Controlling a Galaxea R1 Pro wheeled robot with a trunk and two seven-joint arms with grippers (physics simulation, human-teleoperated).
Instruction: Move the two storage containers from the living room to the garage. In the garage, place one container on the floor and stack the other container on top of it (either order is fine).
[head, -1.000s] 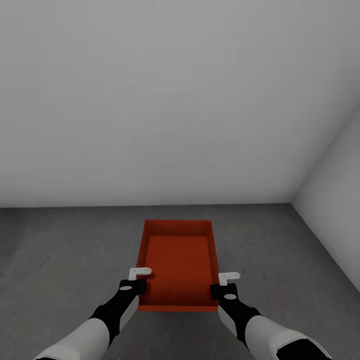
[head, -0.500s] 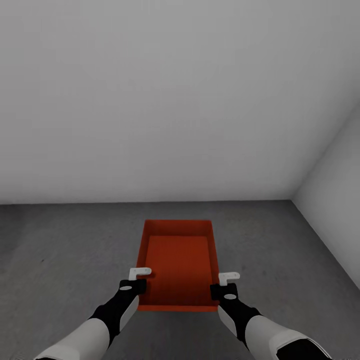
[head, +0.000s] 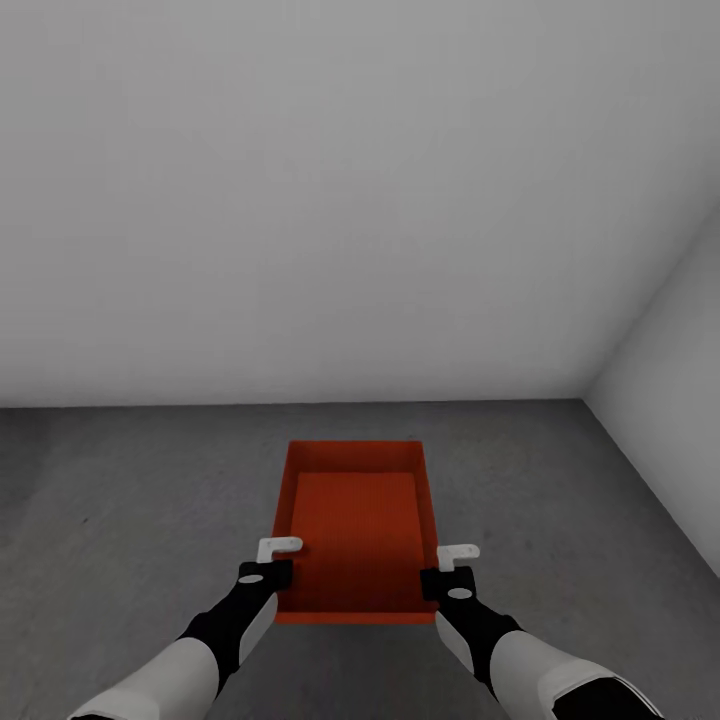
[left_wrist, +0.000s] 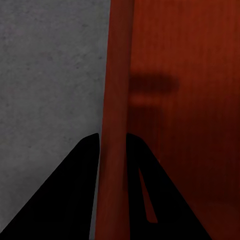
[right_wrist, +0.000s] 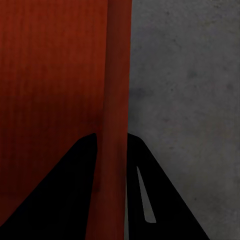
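Orange-red storage container, open top upward, over the dark grey concrete floor near the white wall; its long axis runs straight away from the robot. The left gripper pinches the left side wall, the right gripper the right side wall, both near the robot-side end.

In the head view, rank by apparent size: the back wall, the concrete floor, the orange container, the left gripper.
1. Back wall
2. Floor
3. Storage container
4. Left gripper, far the smallest, though nearer the camera than the wall.
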